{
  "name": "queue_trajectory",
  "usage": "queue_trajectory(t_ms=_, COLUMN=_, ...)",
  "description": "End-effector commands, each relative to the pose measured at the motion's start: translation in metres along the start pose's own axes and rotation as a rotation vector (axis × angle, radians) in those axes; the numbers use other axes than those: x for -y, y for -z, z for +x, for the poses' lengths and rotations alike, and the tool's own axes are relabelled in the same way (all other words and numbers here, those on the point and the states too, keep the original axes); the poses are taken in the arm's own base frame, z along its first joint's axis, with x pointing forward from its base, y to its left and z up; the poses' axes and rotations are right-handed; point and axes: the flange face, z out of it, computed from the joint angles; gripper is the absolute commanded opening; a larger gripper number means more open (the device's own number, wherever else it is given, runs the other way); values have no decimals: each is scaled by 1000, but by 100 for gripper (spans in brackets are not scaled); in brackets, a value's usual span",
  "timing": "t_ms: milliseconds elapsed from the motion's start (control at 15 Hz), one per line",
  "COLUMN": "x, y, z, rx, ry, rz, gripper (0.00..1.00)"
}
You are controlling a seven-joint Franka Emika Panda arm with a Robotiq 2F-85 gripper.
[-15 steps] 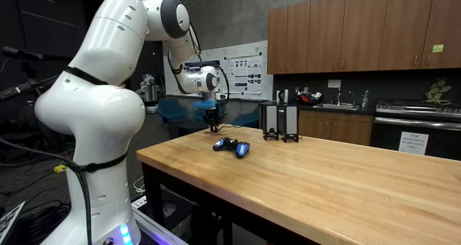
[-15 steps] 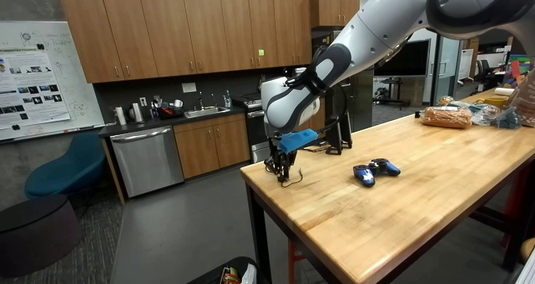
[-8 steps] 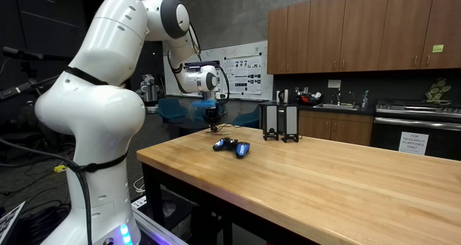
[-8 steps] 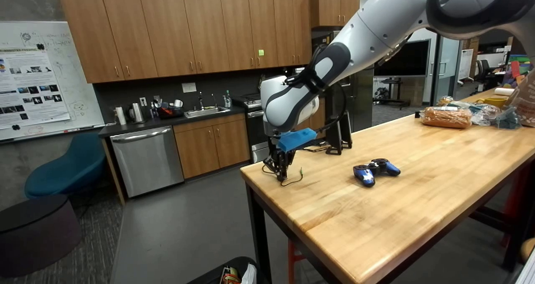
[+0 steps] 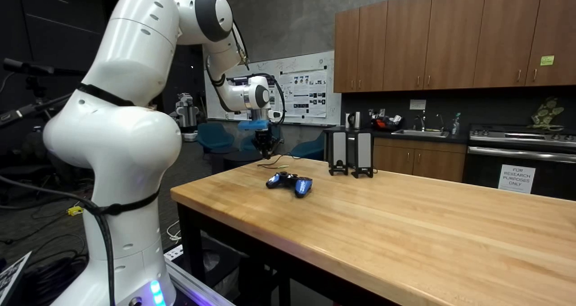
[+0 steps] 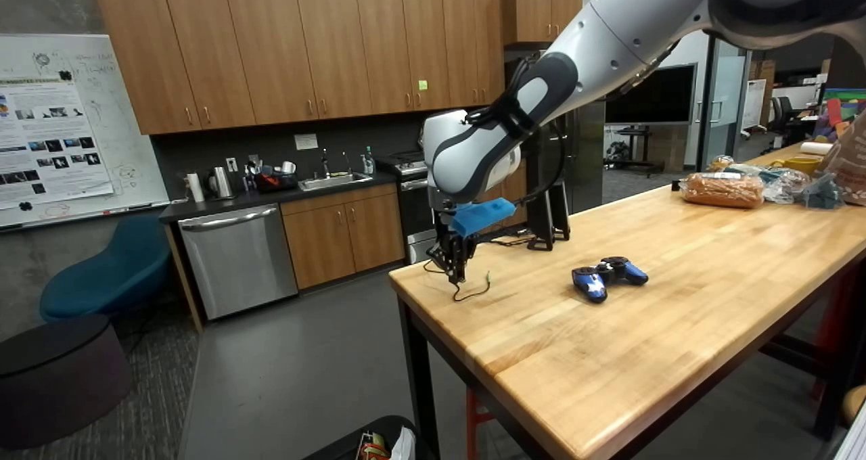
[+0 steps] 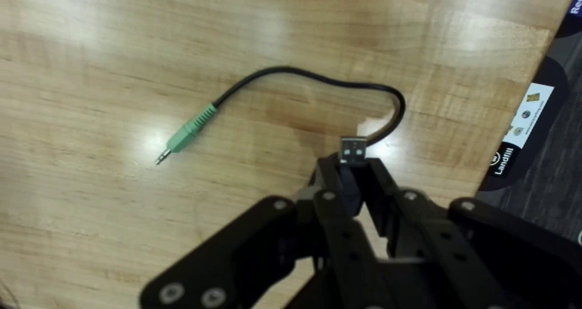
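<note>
Under gripper [image 7: 351, 167], black cable [image 7: 313, 76] bends across tabletop [image 7: 113, 227], partly hidden behind gripper in wrist view; its green audio plug [image 7: 186, 134] lies out to left there. Table edge [image 7: 509, 104] near, to right; Landfill label [image 7: 504, 161] past it. Farther from gripper: game controller [image 6: 605, 277], standing speakers [image 5: 338, 149]. Gripper clenched around USB plug [image 7: 353, 150], narrow gap between fingers [image 7: 328, 177]; USB plug pokes past fingertips, above tabletop. Count: USB plug one, green audio plug one, game controller one, standing speakers two.
</note>
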Motion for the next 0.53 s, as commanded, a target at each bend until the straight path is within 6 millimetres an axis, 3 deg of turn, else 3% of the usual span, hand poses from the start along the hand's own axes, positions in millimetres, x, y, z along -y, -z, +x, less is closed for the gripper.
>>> queue_trajectory(t_ms=0, x=-5, y=11, z=-33, rx=14, ry=12, rz=-10, gripper=5)
queue_trajectory(t_ms=467, x=-6, y=25, z=-98, rx=-6, ry=30, rz=-23, gripper=5)
